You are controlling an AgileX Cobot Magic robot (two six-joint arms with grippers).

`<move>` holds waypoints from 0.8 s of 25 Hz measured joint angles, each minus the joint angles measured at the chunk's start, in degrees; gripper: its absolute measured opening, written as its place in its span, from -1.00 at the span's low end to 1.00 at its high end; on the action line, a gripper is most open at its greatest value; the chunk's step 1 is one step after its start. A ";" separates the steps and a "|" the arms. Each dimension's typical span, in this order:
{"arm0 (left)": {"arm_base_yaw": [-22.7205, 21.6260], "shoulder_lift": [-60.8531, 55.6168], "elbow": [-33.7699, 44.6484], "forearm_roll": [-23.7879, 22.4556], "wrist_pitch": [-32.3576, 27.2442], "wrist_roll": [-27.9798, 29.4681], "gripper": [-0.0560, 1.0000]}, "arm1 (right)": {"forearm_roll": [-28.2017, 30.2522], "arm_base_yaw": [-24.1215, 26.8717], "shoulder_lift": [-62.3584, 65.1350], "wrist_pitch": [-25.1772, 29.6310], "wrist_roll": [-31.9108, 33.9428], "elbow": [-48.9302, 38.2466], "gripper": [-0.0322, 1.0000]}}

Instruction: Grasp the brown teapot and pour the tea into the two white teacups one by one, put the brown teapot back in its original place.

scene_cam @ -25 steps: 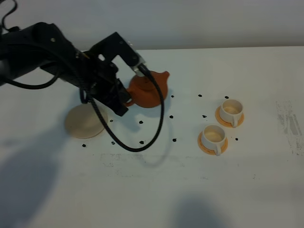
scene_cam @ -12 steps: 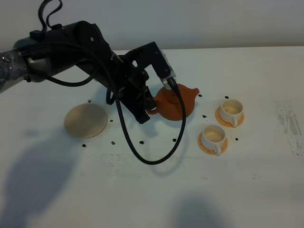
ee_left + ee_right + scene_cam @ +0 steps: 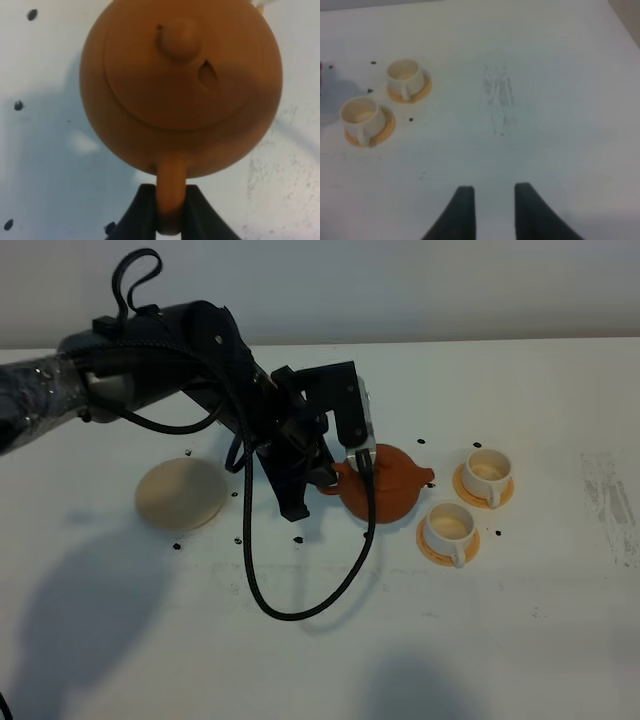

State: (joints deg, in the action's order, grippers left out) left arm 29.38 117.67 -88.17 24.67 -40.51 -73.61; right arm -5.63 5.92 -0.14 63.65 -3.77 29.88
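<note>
The brown teapot (image 3: pixel 385 483) hangs just left of the two white teacups, its spout pointing right toward them. My left gripper (image 3: pixel 330 478) is shut on its loop handle. In the left wrist view the black fingers (image 3: pixel 142 215) pinch the handle, below the teapot (image 3: pixel 180 85) with its lid on. The far teacup (image 3: pixel 487 470) and the near teacup (image 3: pixel 450 525) stand on orange saucers, and both also show in the right wrist view (image 3: pixel 405 75) (image 3: pixel 361 114). The cream coaster (image 3: pixel 181 493), the original place, lies bare at the left. My right gripper (image 3: pixel 494 200) hovers right of the cups, its fingers a little apart and empty.
A black cable (image 3: pixel 300 580) loops down from the left arm over the table in front of the teapot. Small black dots (image 3: pixel 298 539) mark the white tabletop. A scuffed grey patch (image 3: pixel 610 500) lies at the far right.
The left arm has carried the teapot to the right and nearer, from beside the coaster to right next to the near teacup. The right gripper and the cups have not moved.
</note>
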 joint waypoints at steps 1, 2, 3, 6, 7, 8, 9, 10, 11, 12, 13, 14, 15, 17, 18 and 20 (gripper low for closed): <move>0.00 0.18 0.00 -0.34 0.53 -0.17 -0.72 | 0.00 0.00 0.00 0.00 0.00 0.00 -0.51; 0.00 0.23 0.00 -0.85 1.08 -0.36 -0.72 | 0.00 0.00 0.00 0.00 0.00 0.00 -0.51; 0.00 0.36 0.00 -1.08 1.70 -0.42 -0.72 | 0.00 0.00 0.00 0.00 0.00 0.00 -0.51; 0.00 0.36 0.00 -1.40 3.78 -0.54 -0.72 | 0.00 0.00 0.00 0.00 0.00 0.00 -0.51; 0.00 0.36 0.00 -1.40 4.41 -0.64 -0.72 | 0.00 0.00 0.00 0.00 0.00 0.00 -0.51; 0.12 0.36 0.00 -1.47 4.94 -0.81 -0.72 | 0.00 0.00 0.00 0.00 0.00 0.00 -0.51; 0.22 0.36 0.00 -1.63 5.26 -1.23 -0.72 | 0.00 0.00 0.00 0.00 0.00 0.00 -0.51; 0.46 0.36 0.00 -1.86 5.52 -1.89 -0.72 | 0.00 0.00 0.00 0.00 0.00 0.00 -0.51; 0.62 0.36 0.00 -2.28 5.67 -2.63 -0.72 | 0.00 0.00 0.00 0.00 0.00 0.00 -0.51; 0.88 0.36 0.00 -2.29 5.67 -3.61 -0.72 | 0.00 0.00 0.00 0.00 0.00 0.00 -0.51; 1.12 0.36 0.00 -2.29 5.67 -4.66 -0.72 | 0.00 0.00 0.00 0.00 0.00 0.00 -0.51; 1.16 0.36 0.00 -2.29 5.68 -5.70 -0.72 | 0.00 0.00 0.00 0.00 0.00 0.00 -0.51; 1.20 0.36 0.00 -2.29 5.82 -6.52 -0.72 | 0.00 0.00 0.00 0.00 0.00 0.00 -0.51; 1.23 0.36 0.00 -2.35 6.16 -7.99 -0.72 | 0.00 0.00 0.00 0.00 0.00 0.00 -0.51; 1.23 0.36 0.00 -2.42 6.60 -8.59 -0.72 | 0.00 0.00 0.00 0.00 0.00 0.00 -0.51; 1.29 0.36 0.00 -2.89 7.63 -9.48 -0.72 | 0.00 0.00 0.00 0.00 0.00 0.00 -0.51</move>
State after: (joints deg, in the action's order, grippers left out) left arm 30.67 118.03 -88.17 21.78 -32.88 -83.08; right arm -5.63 5.92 -0.14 63.65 -3.77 29.88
